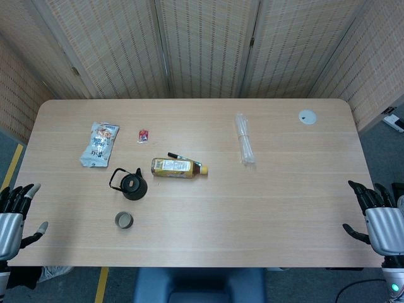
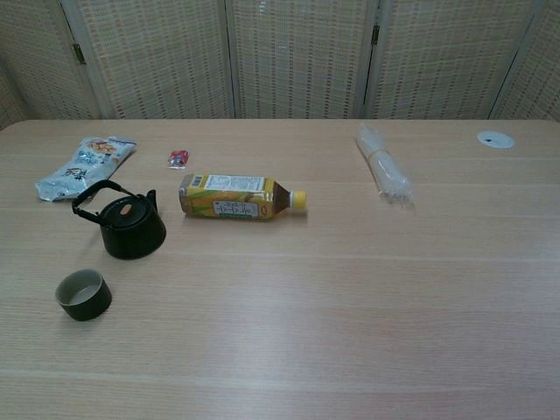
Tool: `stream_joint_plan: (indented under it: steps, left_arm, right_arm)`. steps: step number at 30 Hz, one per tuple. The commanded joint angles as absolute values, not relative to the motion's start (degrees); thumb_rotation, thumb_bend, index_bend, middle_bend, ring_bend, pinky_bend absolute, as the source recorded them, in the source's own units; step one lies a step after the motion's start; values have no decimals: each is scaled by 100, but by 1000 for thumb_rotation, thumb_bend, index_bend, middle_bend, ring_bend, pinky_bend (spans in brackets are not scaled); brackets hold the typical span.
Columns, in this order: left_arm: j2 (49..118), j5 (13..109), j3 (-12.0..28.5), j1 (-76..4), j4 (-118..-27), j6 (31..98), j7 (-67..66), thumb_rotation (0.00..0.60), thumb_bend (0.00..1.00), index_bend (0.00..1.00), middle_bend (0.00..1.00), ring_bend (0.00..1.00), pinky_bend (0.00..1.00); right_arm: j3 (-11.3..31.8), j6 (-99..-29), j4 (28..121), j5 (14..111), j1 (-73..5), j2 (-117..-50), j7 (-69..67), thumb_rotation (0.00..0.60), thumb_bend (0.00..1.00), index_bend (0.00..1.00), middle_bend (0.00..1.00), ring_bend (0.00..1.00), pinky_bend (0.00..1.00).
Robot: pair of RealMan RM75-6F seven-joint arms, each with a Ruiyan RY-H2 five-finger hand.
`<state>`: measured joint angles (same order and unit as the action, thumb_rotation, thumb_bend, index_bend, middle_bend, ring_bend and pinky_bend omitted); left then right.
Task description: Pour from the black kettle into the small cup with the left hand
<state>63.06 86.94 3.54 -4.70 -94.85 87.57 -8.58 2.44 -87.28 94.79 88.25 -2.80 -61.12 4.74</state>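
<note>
The left robot hand (image 1: 14, 218) is hanging at the left edge of the worktop (image 1: 265, 208), fingers spread apart and holding nothing; only the head view is showing it. Just inside that edge, toward the back, a crinkled snack packet (image 1: 99, 144) is lying flat. In front of it and a little to the right, the black kettle (image 1: 131, 184) is standing upright, its handle tilting out to the left, untouched by either hand. The small cup (image 1: 124, 219) is sitting just in front of the kettle, nearer the robot, upright with its mouth open to the ceiling; the two are near each other but not touching. Behind the kettle, a tiny red sachet (image 1: 144, 134) is resting on the wood. Beside the kettle on its right, a yellow-labelled bottle (image 1: 178, 168) is lying on its side with the cap pointing right, and a dark pen (image 1: 183, 158) is lying just behind it. Further right, well apart from all that, a clear wrapped bundle (image 1: 244, 139) is stretching away toward the back. Beyond it, near the far right corner, a round grey cap (image 1: 307, 116) is sitting in the worktop. At the right edge, the right robot hand (image 1: 377, 218) is hovering with fingers apart and nothing in its grasp.
</note>
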Motion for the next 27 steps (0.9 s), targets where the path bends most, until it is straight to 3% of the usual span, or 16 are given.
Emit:
stream_joint_plan:
  steps: [1, 19, 27]
  left_arm:
    - [6315, 8673, 371, -506, -9519, 8712, -910, 600, 328, 129, 150, 125, 0]
    - [6186, 8699, 407, -589, -9699, 8681, -918, 600, 329, 146, 182, 158, 0]
    - [6095, 8616, 565, -942, -9868, 8253, -857, 600, 329, 141, 187, 167, 0]
  right_arm:
    - [250, -8721, 9482, 8822, -285, -6112, 475, 600, 167, 93, 190, 225, 99]
    - [257, -8734, 9377, 8879, -283, -6110, 329, 600, 167, 101, 192, 234, 99]
    - [262, -8765, 9400, 8973, -301, -6065, 295, 600, 167, 103, 195, 237, 99]
